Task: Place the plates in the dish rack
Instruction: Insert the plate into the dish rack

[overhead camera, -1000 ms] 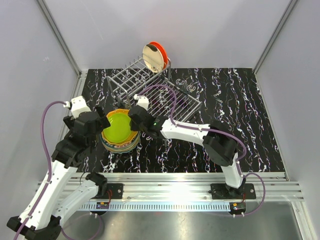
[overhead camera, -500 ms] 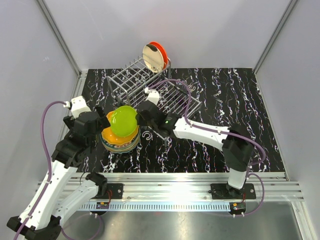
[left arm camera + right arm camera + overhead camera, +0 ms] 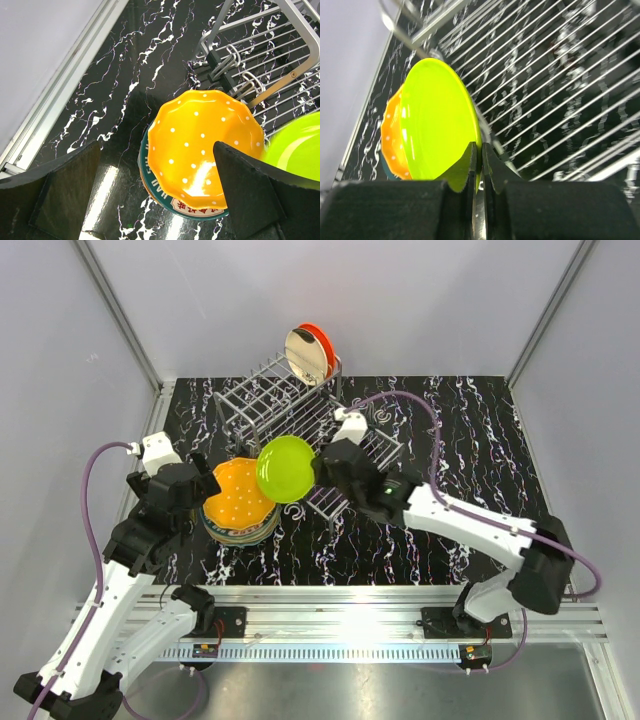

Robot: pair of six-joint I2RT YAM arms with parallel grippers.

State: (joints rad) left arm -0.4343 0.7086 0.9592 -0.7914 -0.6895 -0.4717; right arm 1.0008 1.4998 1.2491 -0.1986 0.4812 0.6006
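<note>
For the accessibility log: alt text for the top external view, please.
The right hand holds a lime green plate by its rim, tilted in the air between the plate stack and the dish rack. The left hand is open beside the stack, whose top plate is dotted orange.

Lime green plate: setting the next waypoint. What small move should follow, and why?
Probably swing the lime green plate toward the dish rack's raised slots: the right gripper pinches its rim, it's clear of the stack, and slots beside the red-orange plate look free.
</note>
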